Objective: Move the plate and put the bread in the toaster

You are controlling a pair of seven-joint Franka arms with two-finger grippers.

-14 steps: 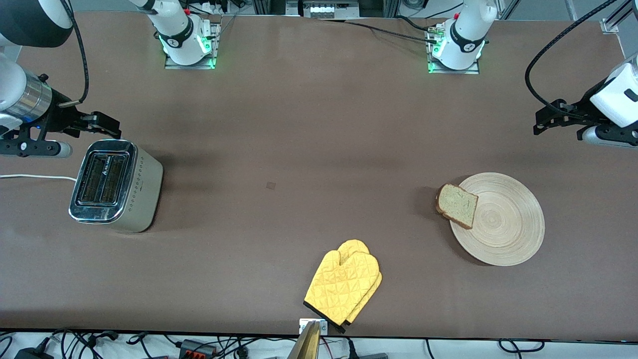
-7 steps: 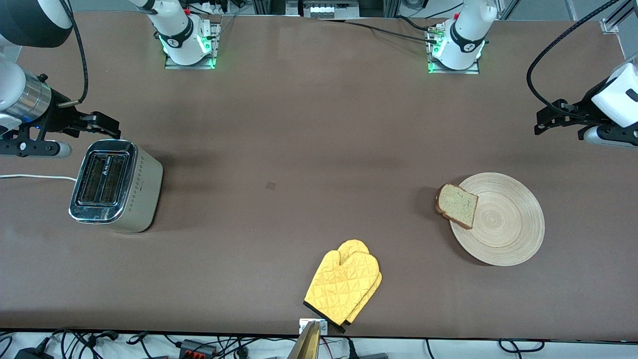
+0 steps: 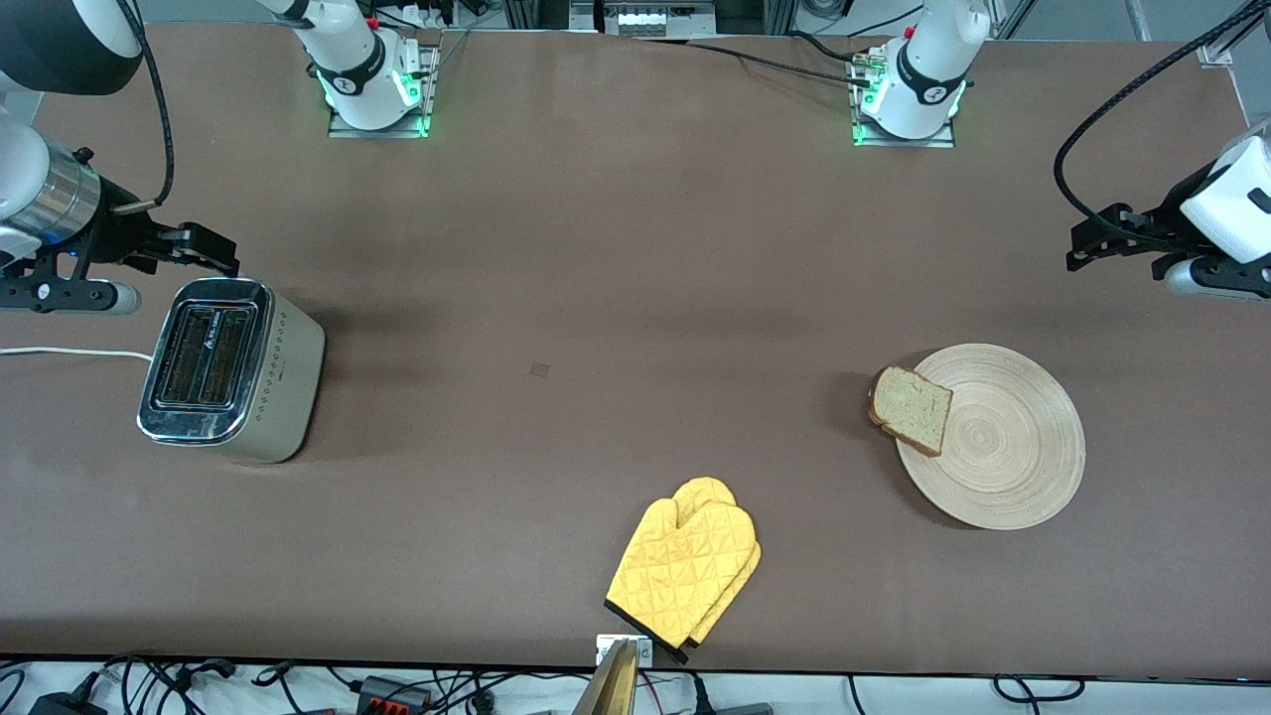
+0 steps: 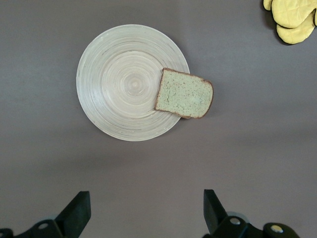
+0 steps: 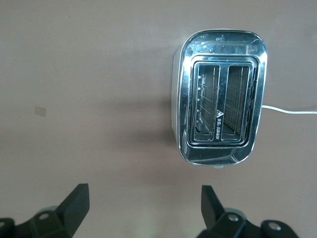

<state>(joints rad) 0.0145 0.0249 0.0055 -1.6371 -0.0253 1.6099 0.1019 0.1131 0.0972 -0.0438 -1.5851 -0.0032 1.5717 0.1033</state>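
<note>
The light-wood plate lies toward the left arm's end of the table. The bread lies flat, half on the plate's rim and half on the table. Both also show in the left wrist view, the plate and the bread. The silver toaster stands toward the right arm's end, its slots empty. In the right wrist view the toaster shows from above. My left gripper hangs open and empty over bare table beside the plate; in its wrist view the jaws are wide apart. My right gripper hangs open and empty over the table beside the toaster, jaws wide in its wrist view.
A yellow oven mitt lies near the table's front edge, midway between the arms; its tip shows in the left wrist view. The toaster's white cord runs off the right arm's end of the table.
My left gripper has drifted slightly toward the left arm's end of the table. The right gripper, plate, bread and toaster have not moved.
</note>
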